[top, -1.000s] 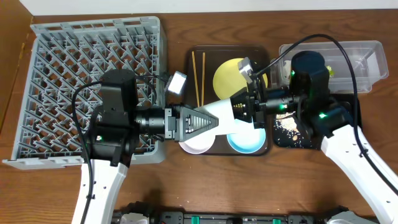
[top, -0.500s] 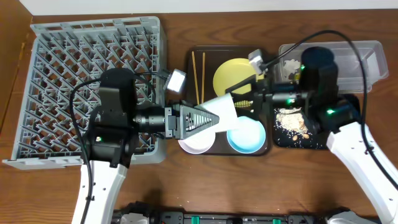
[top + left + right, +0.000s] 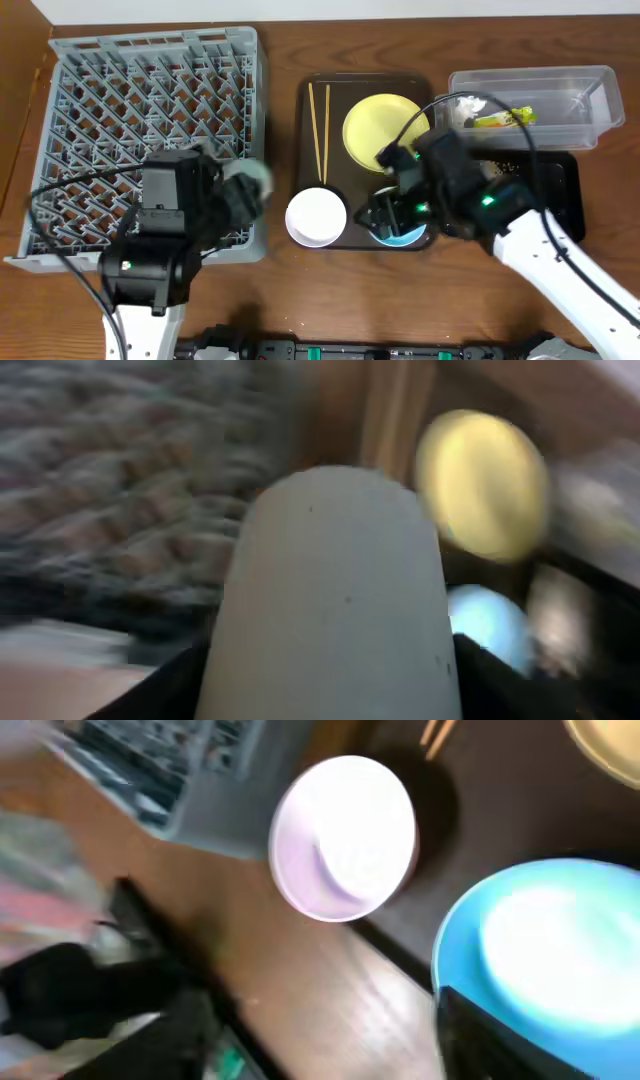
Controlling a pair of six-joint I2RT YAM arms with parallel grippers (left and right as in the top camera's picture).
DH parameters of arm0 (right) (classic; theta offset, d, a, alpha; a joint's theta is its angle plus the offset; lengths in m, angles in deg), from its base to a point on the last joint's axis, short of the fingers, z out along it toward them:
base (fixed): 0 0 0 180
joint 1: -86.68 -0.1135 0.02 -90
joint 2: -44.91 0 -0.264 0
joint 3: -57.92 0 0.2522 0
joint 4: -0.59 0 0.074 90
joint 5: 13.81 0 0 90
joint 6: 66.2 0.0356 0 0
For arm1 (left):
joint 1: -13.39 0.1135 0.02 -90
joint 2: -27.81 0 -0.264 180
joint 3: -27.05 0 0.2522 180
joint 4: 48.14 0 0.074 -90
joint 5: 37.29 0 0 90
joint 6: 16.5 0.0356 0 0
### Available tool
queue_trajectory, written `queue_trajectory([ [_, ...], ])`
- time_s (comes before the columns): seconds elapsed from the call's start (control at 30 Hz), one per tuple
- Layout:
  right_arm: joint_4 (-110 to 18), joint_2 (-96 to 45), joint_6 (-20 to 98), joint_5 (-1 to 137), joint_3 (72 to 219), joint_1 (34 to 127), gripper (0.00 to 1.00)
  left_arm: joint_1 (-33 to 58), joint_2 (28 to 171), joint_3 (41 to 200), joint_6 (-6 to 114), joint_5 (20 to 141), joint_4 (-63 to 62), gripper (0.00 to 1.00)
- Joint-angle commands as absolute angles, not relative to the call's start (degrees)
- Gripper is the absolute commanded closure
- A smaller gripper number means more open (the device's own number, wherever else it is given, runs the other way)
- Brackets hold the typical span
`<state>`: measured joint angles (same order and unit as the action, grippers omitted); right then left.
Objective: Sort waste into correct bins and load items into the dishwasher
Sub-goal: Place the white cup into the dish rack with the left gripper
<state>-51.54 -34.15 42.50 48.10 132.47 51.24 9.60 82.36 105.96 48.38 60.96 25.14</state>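
The small white cup (image 3: 335,600), clamped in the left end effector (image 3: 246,186) over the dish rack's (image 3: 120,90) near corner, could slip on its smooth wall or tip on a peg. The right end effector (image 3: 388,212), grip unreadable, hangs over the light blue bowl (image 3: 560,950) and might knock it.

No text, label, brand or number can be read. The snack wrapper (image 3: 505,119) in the clear tub (image 3: 590,100), far right on the table, carries coloured print too small to make out. Both wrist views are blurred.
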Motion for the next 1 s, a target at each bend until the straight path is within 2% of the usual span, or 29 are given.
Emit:
queue_trajectory([
  [0.0, -51.30, -34.07, 41.54, 59.81, 132.76, 47.00, 0.27, 10.08, 82.03, 108.03, 42.76, 36.33, 28.88, 0.41],
  [0.07, -51.32, -34.07, 41.54, 60.10, 132.76, 46.02, 0.27, 12.11, 82.10, 108.03, 40.03, 31.93, 30.35, 0.38],
  [0.23, -51.54, -34.07, 41.54, 60.10, 132.76, 45.78, 0.27, 21.66, 83.67, 108.03, 39.53, 31.98, 29.80, 0.38],
  [0.47, -51.75, -34.07, 41.54, 60.10, 132.76, 45.78, 0.27, 38.67, 93.24, 108.03, 40.86, 43.50, 24.79, 0.38],
  [0.73, -51.97, -34.07, 41.56, 60.07, 132.76, 45.78, 0.26, 45.92, 101.57, 108.03, 40.79, 47.36, 20.38, 0.38],
  [0.93, -52.06, -34.07, 41.56, 60.07, 132.76, 45.78, 0.26, 49.53, 111.73, 108.03, 40.86, 58.36, 18.96, 0.37],
  [0.97, -52.19, -34.07, 41.56, 60.07, 132.73, 45.78, 0.26, 49.88, 112.30, 108.03, 40.86, 59.30, 19.05, 0.34],
])
